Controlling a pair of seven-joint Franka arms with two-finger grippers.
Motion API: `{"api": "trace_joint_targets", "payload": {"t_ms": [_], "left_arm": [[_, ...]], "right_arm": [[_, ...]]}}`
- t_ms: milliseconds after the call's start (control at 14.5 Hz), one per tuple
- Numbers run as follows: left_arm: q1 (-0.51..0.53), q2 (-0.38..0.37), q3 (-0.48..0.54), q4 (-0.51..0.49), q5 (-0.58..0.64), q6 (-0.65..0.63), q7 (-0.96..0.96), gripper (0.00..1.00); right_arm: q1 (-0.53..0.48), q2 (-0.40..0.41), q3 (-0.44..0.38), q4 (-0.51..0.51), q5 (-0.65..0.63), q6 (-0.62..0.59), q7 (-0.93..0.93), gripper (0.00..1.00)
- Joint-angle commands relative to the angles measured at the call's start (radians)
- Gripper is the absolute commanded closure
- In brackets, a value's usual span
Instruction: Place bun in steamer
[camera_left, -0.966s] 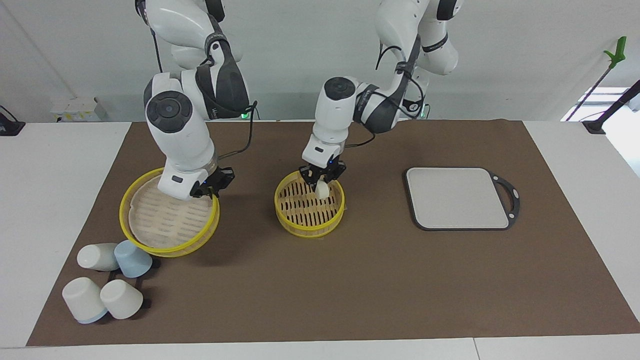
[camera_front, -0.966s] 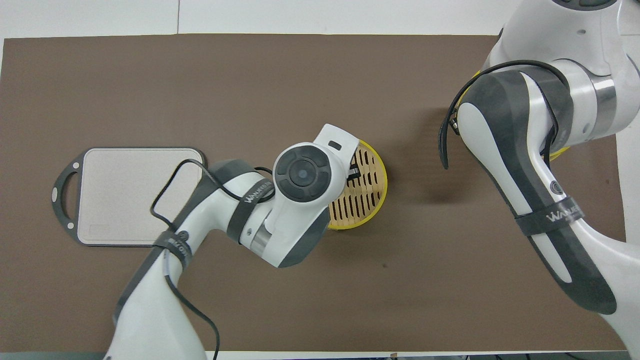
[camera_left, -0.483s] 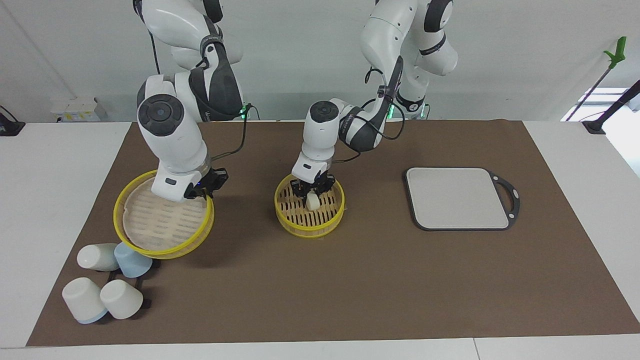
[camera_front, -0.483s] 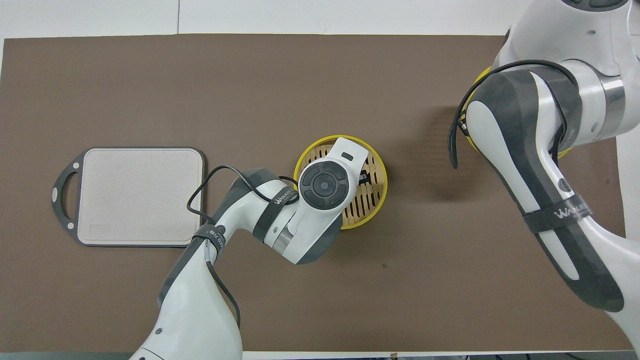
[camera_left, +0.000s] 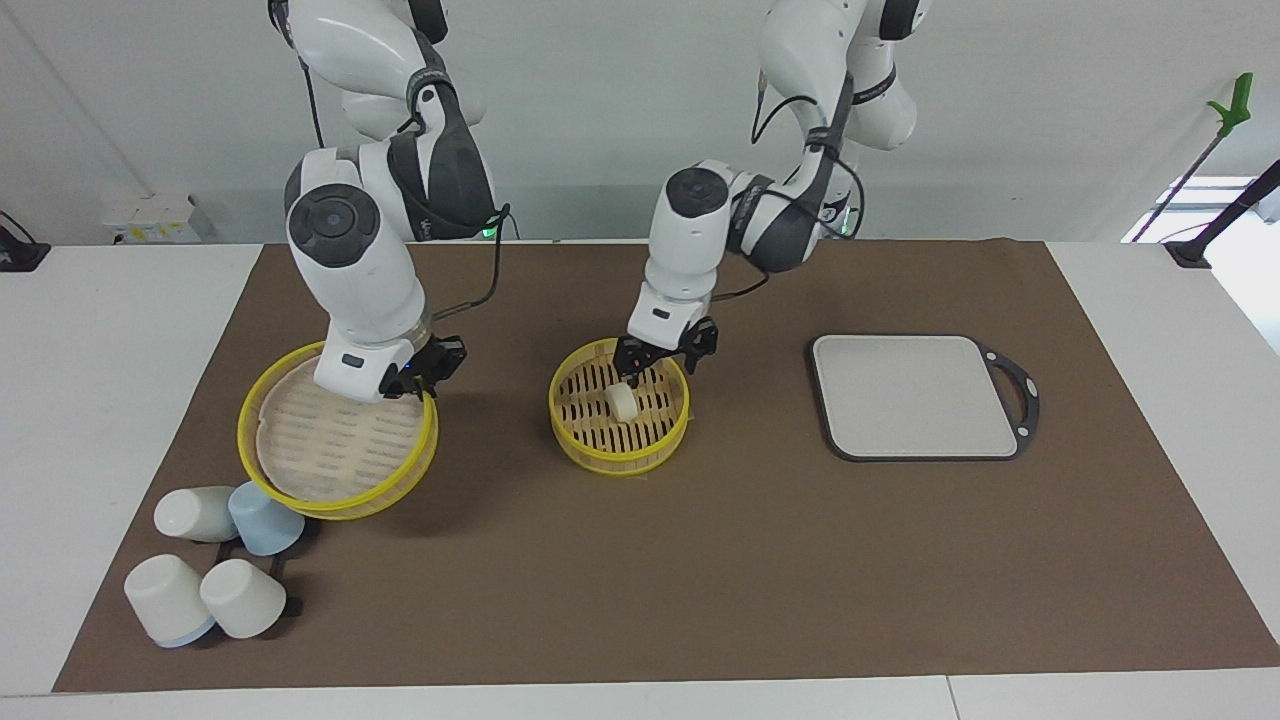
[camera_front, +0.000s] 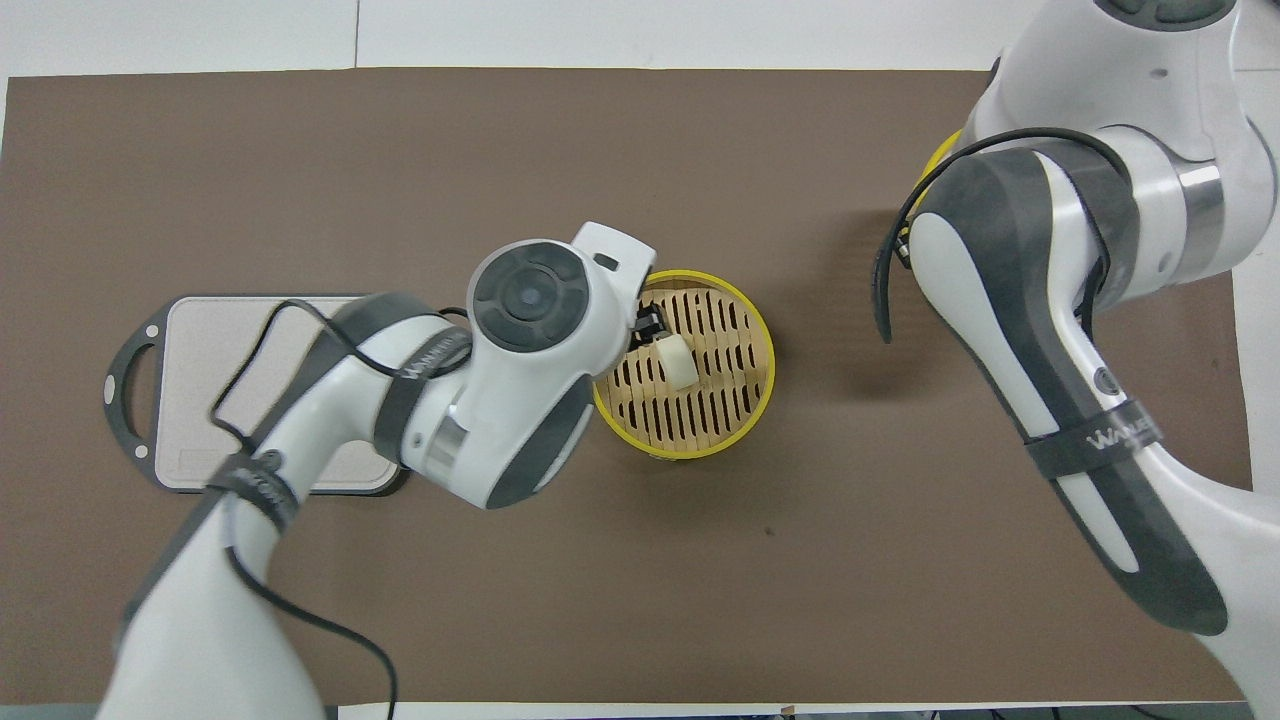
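Nearest the table's outer edge, toward the right arm's end: four small white and pale-blue cups (camera_left: 212, 555) lying clustered on a dark brown mat (camera_left: 700, 560). Next nearer the robots, a wide round yellow-rimmed slatted steamer tier (camera_left: 335, 445), tilted, held up clear of the mat; the right gripper (camera_left: 425, 372) is at its robot-side rim, fingers closed on that rim. Mid-table: the smaller round yellow-rimmed steamer with pale slatted floor (camera_left: 618, 406), flat on the mat. The small cream-white stubby bun (camera_left: 623, 401) rests on the slats inside it, near the middle, apart from any finger. The left gripper (camera_left: 664, 354) is over the steamer's robot-side rim, just above the bun, jaws spread open, holding nothing. Toward the left arm's end, well apart from the steamer: a grey rectangular board with black rim and handle (camera_left: 922, 396), bare.
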Motion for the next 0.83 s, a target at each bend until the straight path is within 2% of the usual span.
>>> {"api": "trace_joint_targets", "payload": {"t_ms": [0,276,414,621,759], "left_arm": [[0.181,-0.157,-0.011,-0.037,0.004,-0.185,0.188,0.00],[0.428,-0.237,-0.001,-0.026,0.014,-0.345,0.598,0.00],[0.514,-0.254,-0.001,-0.025,0.042,-0.379,0.745,0.00],[0.563,-0.269,-0.001,-0.023,0.091,-0.388,0.864,0.00],[0.563,-0.269,-0.003,-0.011,0.126,-0.399,0.870,0.00]], "right_arm": [[0.199,-0.028,0.002,-0.037,-0.004,0.103,0.284,1.00],[0.368,0.056,0.000,-0.025,-0.014,0.247,0.544,1.00],[0.372,0.072,0.002,-0.066,-0.004,0.288,0.572,1.00],[0.377,0.061,0.003,-0.151,0.007,0.391,0.582,1.00],[0.400,0.058,0.002,-0.169,0.094,0.422,0.616,1.00]]}}
